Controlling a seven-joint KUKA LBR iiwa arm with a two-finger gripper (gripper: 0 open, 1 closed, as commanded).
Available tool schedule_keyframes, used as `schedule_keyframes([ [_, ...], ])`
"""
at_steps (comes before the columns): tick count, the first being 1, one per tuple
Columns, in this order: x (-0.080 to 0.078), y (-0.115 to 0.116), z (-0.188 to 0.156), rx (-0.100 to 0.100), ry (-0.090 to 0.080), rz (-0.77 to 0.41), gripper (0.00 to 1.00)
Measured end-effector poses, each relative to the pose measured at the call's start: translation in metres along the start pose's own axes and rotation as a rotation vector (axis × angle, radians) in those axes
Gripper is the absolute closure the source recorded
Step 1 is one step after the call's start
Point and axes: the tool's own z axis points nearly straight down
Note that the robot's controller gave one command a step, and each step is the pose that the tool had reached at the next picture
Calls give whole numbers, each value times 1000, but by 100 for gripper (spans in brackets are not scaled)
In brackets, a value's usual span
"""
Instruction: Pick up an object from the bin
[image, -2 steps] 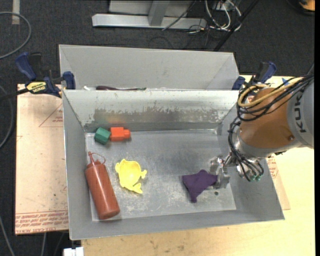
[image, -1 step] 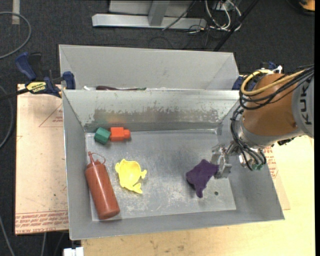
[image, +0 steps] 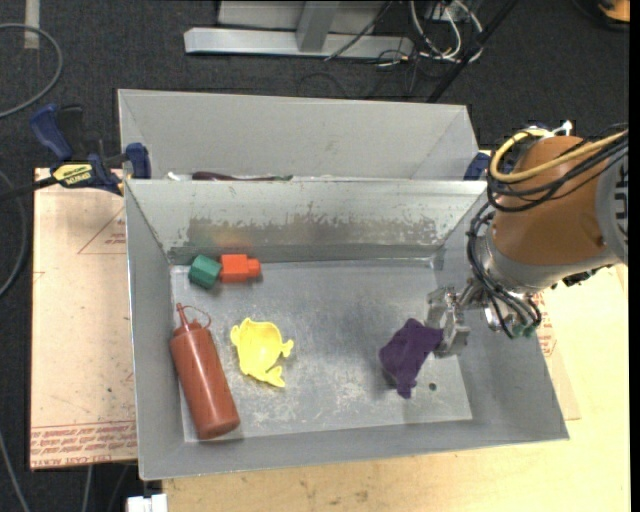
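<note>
Though set with gripper (image: 447, 325) at right end of purple rag (image: 405, 355), cannot tell whether clamped. Left of rag: red bottle (image: 205, 385).

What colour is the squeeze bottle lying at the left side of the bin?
The bottle is red-brown; the camera view shows it best.

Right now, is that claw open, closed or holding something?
Gripper: cannot be told; it is at the top edge of the crumpled purple thing at the right of the bin.
</note>
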Motion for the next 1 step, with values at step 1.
schedule_keyframes([
  [1, -2, -4, -54, 2, -13, -11, 100],
])
